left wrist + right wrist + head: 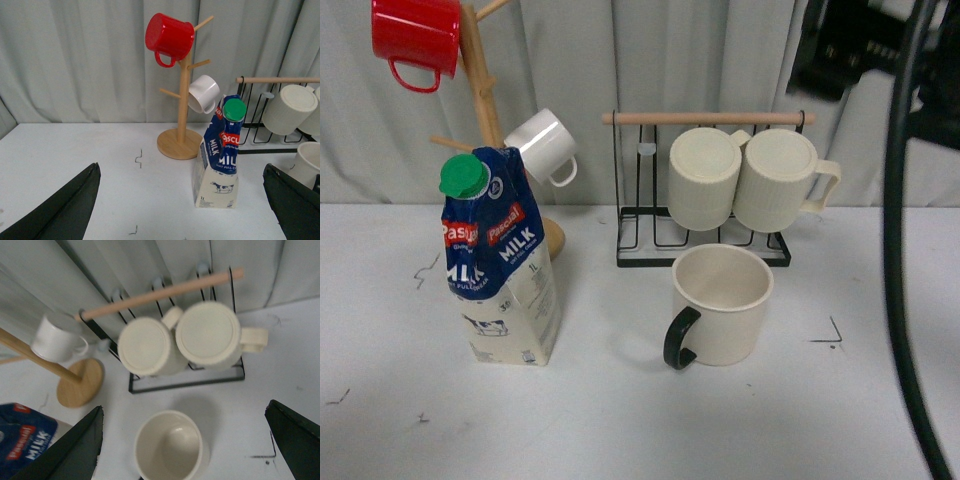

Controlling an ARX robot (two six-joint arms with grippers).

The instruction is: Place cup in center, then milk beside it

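The cup (720,305), a large cream mug with a black handle, stands upright on the white table just in front of the wire rack. Its smiley face does not show. The milk (500,265), a blue and white carton with a green cap, stands upright to its left, apart from it. My right gripper (185,407) is open and empty, up and to the right of the cup (167,447). My left gripper (180,167) is open and empty, over the table in front of the milk (220,160). The cup's edge (307,160) shows in the left wrist view.
A wooden mug tree (480,90) holds a red mug (417,35) and a small white mug (542,143) behind the milk. A black wire rack (640,215) holds two ribbed cream mugs (740,178). A black cable (900,250) hangs at the right.
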